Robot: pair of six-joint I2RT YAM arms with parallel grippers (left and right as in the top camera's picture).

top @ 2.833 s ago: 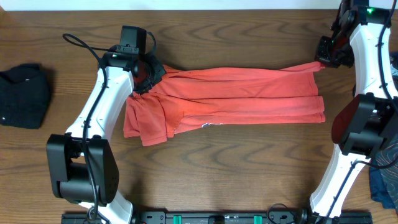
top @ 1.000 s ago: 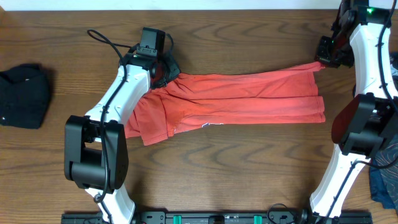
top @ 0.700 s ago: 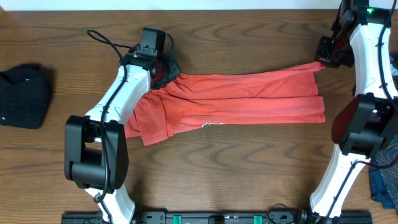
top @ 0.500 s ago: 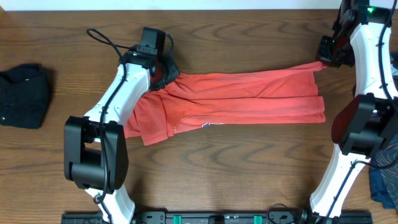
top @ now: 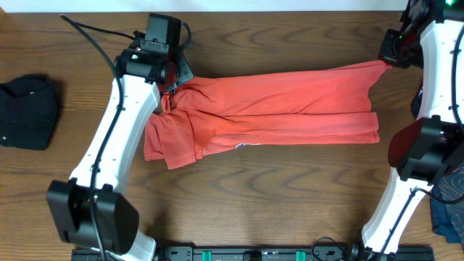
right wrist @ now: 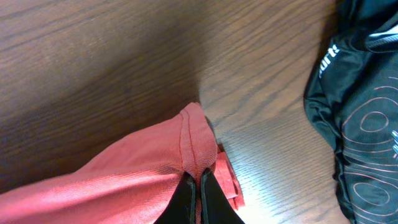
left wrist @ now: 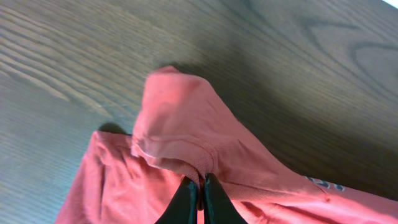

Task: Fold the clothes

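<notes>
The coral-red T-shirt [top: 290,109] lay stretched out long on the bench [top: 275,196], with its lower half flat on the wood. The left pincer [left wrist: 200,186] was clenched on a small bunch of cloth by a seam at the shirt's top left corner. The right pincer [right wrist: 198,182] was clenched on the sewn hem at the shirt's top right corner. Both corners looked lifted well up, and the top edge looked pulled fairly straight between them. One sleeve stuck out at the shirt's lower left, with a bit of white lettering beside it.

The shirt looked soft, thin and light. It would likely sag and crease wherever nothing held it, and it would not break. A hard tug from one side could make it slide on the smooth wood. The best places to hold seemed to be the corners and sewn edges, where the cloth is thicker. A pinch in the middle might catch only one layer.

A black cloth bundle [top: 27,112] sat far left of the shirt. A navy swirl-patterned garment [right wrist: 367,124] lay to the right of the shirt, not touching it.
</notes>
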